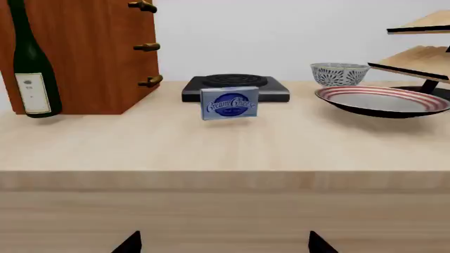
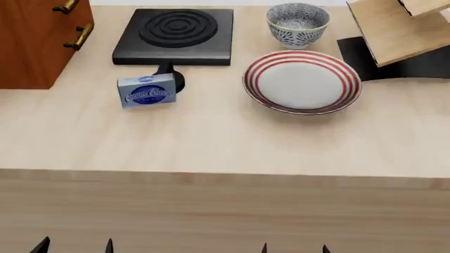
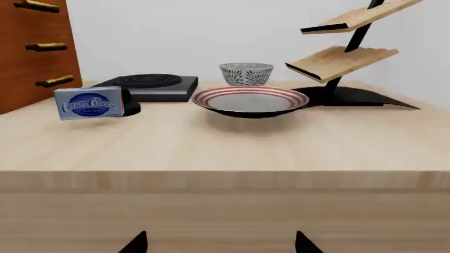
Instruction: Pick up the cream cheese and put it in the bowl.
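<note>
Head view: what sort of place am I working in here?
Most likely a simulated kitchen counter: a wooden worktop carrying a black single-burner hotplate, a red-ringed plate and a patterned bowl, with a wine bottle beside a wooden cabinet.

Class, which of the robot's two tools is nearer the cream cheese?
Left. The left tool sits below the table edge, almost in line with the cream cheese; the right tool is farther across, below the plate.

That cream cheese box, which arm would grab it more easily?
Probably the left. In the head view the cream cheese stands on the left half of the table, nearer the left gripper than the right gripper. Both wait low at the near edge, jaws apart, holding nothing.
</note>
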Motion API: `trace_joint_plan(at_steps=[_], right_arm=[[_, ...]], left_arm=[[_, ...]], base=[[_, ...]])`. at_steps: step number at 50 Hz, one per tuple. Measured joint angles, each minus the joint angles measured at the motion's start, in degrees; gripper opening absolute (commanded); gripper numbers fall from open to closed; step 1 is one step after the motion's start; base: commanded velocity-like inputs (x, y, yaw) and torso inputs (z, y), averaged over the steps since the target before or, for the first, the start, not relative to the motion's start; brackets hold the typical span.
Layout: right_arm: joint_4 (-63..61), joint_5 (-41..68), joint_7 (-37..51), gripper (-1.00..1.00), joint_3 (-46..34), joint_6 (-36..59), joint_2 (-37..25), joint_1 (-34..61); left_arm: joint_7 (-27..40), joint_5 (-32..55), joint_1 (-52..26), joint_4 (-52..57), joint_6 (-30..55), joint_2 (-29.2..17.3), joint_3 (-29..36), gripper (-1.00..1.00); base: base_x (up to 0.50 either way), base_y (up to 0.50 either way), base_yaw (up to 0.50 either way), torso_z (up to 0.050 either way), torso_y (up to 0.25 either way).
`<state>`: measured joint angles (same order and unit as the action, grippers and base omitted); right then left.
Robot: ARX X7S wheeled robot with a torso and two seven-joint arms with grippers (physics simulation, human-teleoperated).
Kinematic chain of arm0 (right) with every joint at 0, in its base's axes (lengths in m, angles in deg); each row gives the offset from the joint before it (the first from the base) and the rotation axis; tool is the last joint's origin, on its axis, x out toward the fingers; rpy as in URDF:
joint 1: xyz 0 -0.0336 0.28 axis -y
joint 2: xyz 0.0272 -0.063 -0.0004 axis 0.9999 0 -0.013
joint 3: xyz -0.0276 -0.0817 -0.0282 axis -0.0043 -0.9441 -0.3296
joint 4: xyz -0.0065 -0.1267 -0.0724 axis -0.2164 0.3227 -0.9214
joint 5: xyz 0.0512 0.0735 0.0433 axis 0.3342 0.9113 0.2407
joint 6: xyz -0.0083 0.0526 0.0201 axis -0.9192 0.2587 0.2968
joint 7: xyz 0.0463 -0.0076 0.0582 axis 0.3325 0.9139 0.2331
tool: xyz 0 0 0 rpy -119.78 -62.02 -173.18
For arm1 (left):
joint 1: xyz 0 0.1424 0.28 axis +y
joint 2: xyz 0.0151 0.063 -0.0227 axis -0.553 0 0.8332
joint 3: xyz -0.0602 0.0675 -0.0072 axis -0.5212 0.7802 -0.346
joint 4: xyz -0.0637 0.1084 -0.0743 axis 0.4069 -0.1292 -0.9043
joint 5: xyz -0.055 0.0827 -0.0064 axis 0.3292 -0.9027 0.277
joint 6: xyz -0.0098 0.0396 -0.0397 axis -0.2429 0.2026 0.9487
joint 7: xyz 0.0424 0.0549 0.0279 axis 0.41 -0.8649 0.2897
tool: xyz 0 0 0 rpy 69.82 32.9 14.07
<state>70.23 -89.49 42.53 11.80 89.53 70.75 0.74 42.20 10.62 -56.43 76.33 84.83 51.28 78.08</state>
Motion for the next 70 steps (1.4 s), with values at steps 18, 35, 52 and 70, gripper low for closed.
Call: trace_joint_plan(at_steps=[18, 35, 52, 70], right_arm=[[0.10, 2.25, 3.10, 1.00, -2.13, 1.57, -1.74, 0.70], [-0.19, 4.25, 5.28, 1.00, -3.92, 2.30, -3.42, 0.93], [-0.09, 5.32, 7.07, 1.00, -5.36, 2.68, -4.60, 1.29], [-0.09, 6.79, 8.30, 1.00, -6.61, 2.87, -5.70, 1.45]], left_arm=[[4.26, -0.77, 0.44, -1.74, -5.13, -1.85, 2.71, 1.00], [6.55, 0.28, 0.75, -1.13, -5.46, -3.64, 4.81, 1.00], [8.00, 1.24, 0.73, 0.27, -4.11, -5.00, 6.49, 1.00], [9.28, 1.99, 0.44, -2.82, -7.25, -6.01, 8.09, 1.00]], base=[[0.00, 0.00, 0.00, 0.036, 0.000], [0.00, 0.00, 0.00, 0.050, 0.000], [0.01, 0.00, 0.00, 0.032, 0.000], [0.26, 0.00, 0.00, 0.000, 0.000]])
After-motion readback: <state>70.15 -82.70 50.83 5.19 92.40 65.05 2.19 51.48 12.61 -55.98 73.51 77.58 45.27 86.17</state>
